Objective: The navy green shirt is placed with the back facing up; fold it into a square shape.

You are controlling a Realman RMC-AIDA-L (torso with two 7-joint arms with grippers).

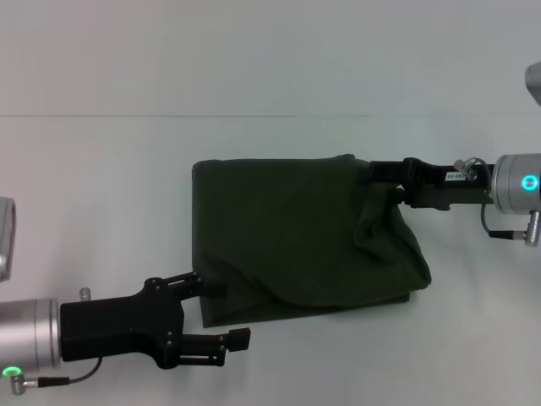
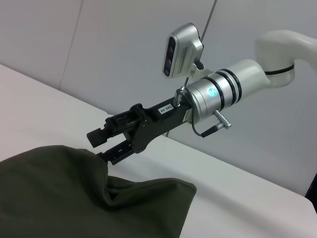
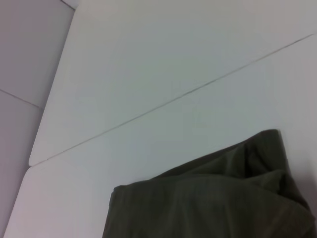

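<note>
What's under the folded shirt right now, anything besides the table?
Only the white table shows around the navy green shirt. A lower layer of it shows along the near edge. Anything beneath is covered. The right gripper pinches a raised fold; the left gripper is open at the near-left corner.

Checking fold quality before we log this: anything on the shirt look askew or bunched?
Yes. The shirt is bunched and lifted at its far right corner, where the right gripper pinches it. The left gripper is open at the near left corner.
</note>
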